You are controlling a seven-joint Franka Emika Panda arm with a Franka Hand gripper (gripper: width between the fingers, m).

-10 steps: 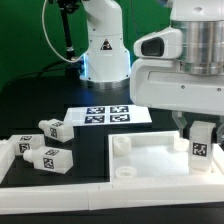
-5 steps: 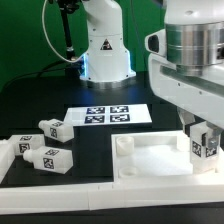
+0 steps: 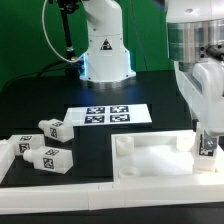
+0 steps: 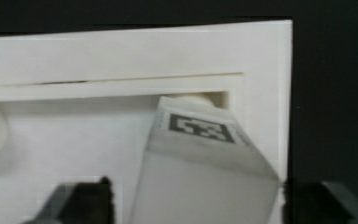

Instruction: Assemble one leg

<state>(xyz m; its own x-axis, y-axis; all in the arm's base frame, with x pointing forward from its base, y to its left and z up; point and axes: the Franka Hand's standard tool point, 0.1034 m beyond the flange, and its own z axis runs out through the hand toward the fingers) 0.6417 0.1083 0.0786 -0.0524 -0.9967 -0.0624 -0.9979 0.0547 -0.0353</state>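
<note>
My gripper (image 3: 207, 150) is at the exterior view's right, over the near right corner of the white tray-like tabletop (image 3: 150, 162). It is opening around a small white leg (image 3: 206, 145) with a black-and-white tag, standing upright and low at that corner. In the wrist view the leg (image 4: 202, 165) runs between my two dark fingertips (image 4: 91, 203), its far end against the tabletop's inner corner (image 4: 105, 70). Whether the leg sits in a hole is hidden. Three more legs (image 3: 52, 128) (image 3: 22, 146) (image 3: 50, 158) lie on the table at the left.
The marker board (image 3: 110, 115) lies flat behind the tabletop. The robot's white base (image 3: 105, 50) stands at the back with a cable beside it. A white rim (image 3: 60, 188) runs along the table's front edge.
My gripper has turned well round in place; the leg was already low in the tabletop's right corner. The loose legs have not moved.
</note>
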